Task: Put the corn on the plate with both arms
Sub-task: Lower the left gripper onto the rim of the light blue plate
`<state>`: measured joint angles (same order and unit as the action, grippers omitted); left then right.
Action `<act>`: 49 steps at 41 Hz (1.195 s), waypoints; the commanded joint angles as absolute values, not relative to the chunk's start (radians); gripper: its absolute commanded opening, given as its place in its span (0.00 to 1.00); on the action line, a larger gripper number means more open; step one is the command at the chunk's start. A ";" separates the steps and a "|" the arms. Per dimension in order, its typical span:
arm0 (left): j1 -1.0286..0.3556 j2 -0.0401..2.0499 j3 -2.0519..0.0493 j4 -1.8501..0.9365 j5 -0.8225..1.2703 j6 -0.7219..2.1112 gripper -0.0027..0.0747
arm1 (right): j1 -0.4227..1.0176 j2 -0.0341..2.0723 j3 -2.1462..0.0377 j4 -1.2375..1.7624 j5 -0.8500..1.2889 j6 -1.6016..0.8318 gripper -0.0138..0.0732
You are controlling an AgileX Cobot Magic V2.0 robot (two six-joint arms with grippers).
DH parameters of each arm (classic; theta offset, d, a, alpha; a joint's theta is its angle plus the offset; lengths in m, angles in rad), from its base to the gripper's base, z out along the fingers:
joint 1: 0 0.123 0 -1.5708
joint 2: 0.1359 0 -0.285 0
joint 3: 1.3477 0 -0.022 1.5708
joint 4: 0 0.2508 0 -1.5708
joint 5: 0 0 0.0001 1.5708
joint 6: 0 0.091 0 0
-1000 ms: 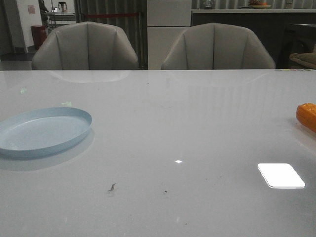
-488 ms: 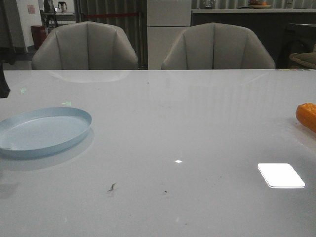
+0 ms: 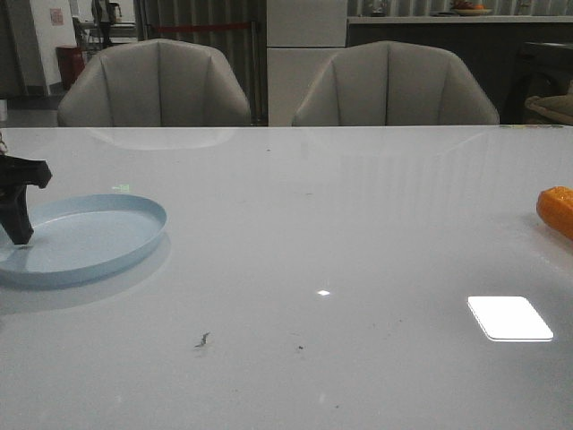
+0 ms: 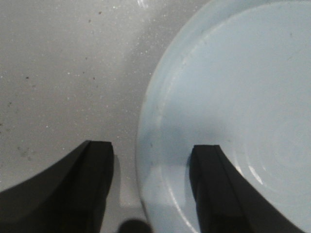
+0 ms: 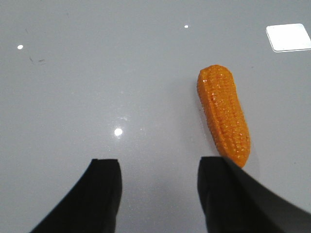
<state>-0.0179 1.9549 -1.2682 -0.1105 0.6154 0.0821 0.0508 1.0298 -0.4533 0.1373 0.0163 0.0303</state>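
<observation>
Having newly entered over the plate, the left gripper was seen with jaws open and empty—straddling its rim—while the corn lay untouched on the table, the right gripper also parted, holding nothing.

A: What stood behind the table?

B: Two grey padded chairs, side by side at its far edge. Between them rose a pale pillar.

A: And the light?

B: Dim. A bright square glare lay on the glossy grey top, with a smaller glint near the middle. A red bin stood far left, a dark counter at the right.
</observation>
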 commanded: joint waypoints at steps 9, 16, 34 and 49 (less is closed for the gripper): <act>-0.014 1.936 -1.299 -0.121 0.599 0.081 0.32 | 0.049 1.021 -0.486 0.138 -0.068 0.024 0.70; -0.014 1.961 -1.299 -0.125 0.626 0.081 0.19 | 0.049 1.021 -0.486 0.138 -0.068 0.024 0.70; -0.014 1.961 -1.390 -0.137 0.743 0.083 0.16 | 0.049 1.021 -0.486 0.138 -0.067 0.024 0.70; -0.026 1.961 -1.491 -0.387 0.851 0.193 0.16 | 0.049 1.021 -0.486 0.138 -0.066 0.024 0.70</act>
<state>-0.0128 2.0129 -1.4485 -0.3042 0.8412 0.1767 0.0508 1.0298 -0.4533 0.1373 0.0163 0.0303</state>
